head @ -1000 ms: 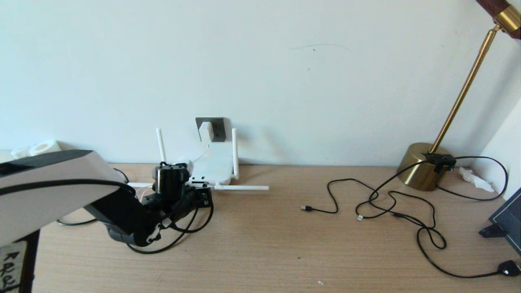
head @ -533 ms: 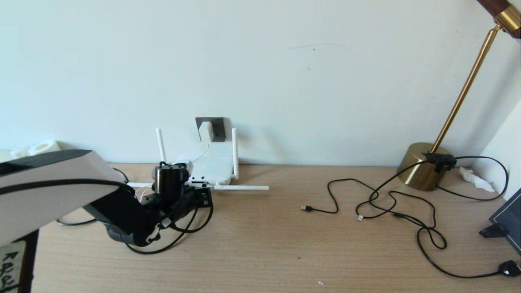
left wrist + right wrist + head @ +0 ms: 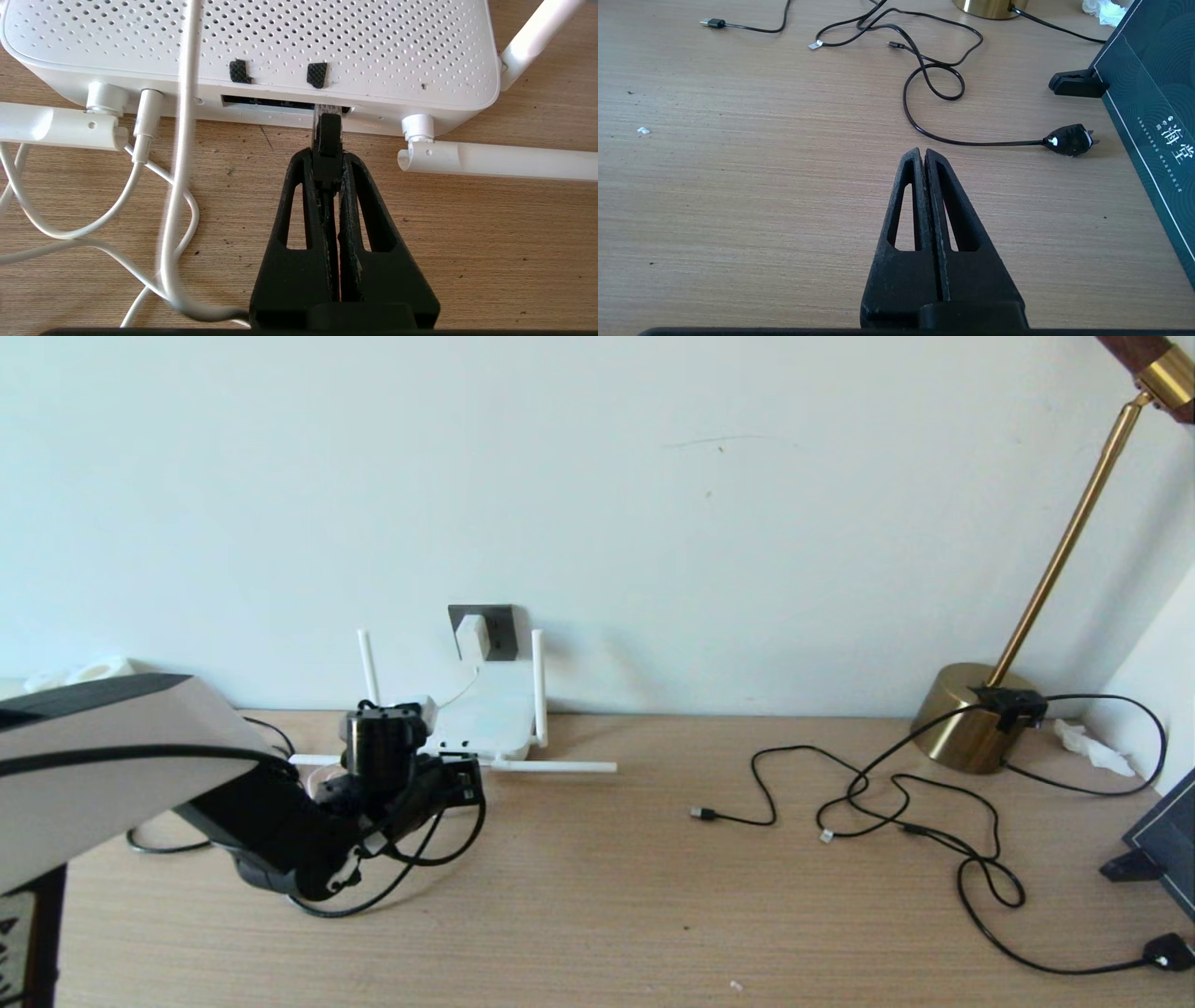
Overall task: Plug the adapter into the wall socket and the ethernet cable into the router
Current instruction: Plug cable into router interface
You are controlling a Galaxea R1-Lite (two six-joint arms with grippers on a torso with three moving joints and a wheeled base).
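The white adapter [image 3: 471, 637] sits plugged in the dark grey wall socket [image 3: 499, 630], and its thin white cord runs down to the router [image 3: 485, 717]. My left gripper [image 3: 327, 156] is shut on the black plug of the ethernet cable [image 3: 328, 137]. The plug's clear tip is at the mouth of the router's dark port slot [image 3: 275, 102]; how deep it sits is hidden. In the head view the left gripper [image 3: 464, 784] is at the router's near edge, with the cable looping behind it [image 3: 439, 854]. My right gripper [image 3: 921, 153] is shut and holds nothing above bare table.
Two router antennas lie flat on the table [image 3: 560, 766] [image 3: 56, 130]. White cords [image 3: 180, 196] curl beside my left gripper. At the right are thin black cords [image 3: 896, 803], a black plug [image 3: 1069, 140], a brass lamp base [image 3: 966, 714] and a dark box [image 3: 1153, 102].
My left arm has risen slightly with the ethernet plug in its grip. The adapter, the router and the right arm have not moved.
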